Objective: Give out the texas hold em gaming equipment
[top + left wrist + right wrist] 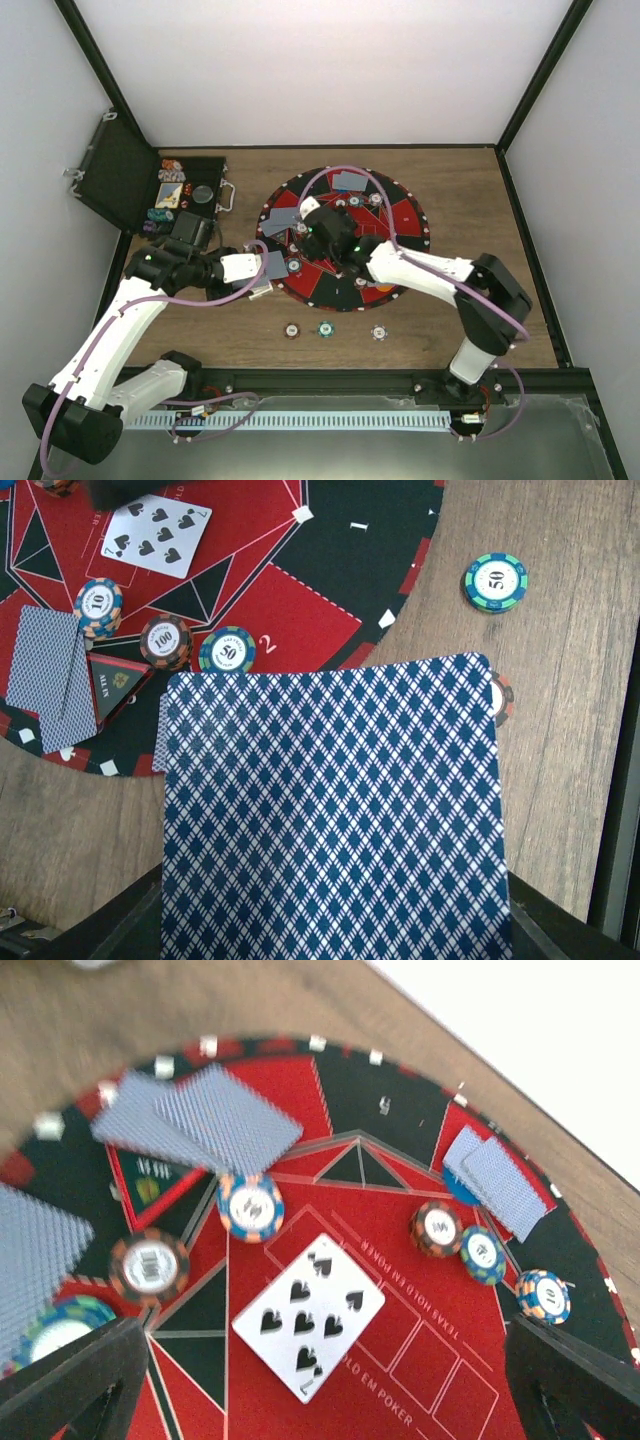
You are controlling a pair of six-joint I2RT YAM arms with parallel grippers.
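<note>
A round red and black poker mat [400, 215] lies mid-table. My left gripper [262, 272] is at its near-left edge, shut on a stack of blue-backed playing cards [335, 820] that hides its fingers. My right gripper [320, 1390] hangs open over the mat's middle, with nothing between its fingers [70, 1380]. Just beyond it a seven of spades [308, 1315] lies face up. Face-down card pairs [200, 1120] and striped chips [250, 1207] sit in the mat's sectors. A teal chip [495, 582] lies on the wood.
A black hinged case [130, 185] stands open at the back left, with chips in its tray. Three loose chips [325, 329] lie in a row on the wooden table [470, 190] in front of the mat. Black frame posts border the table.
</note>
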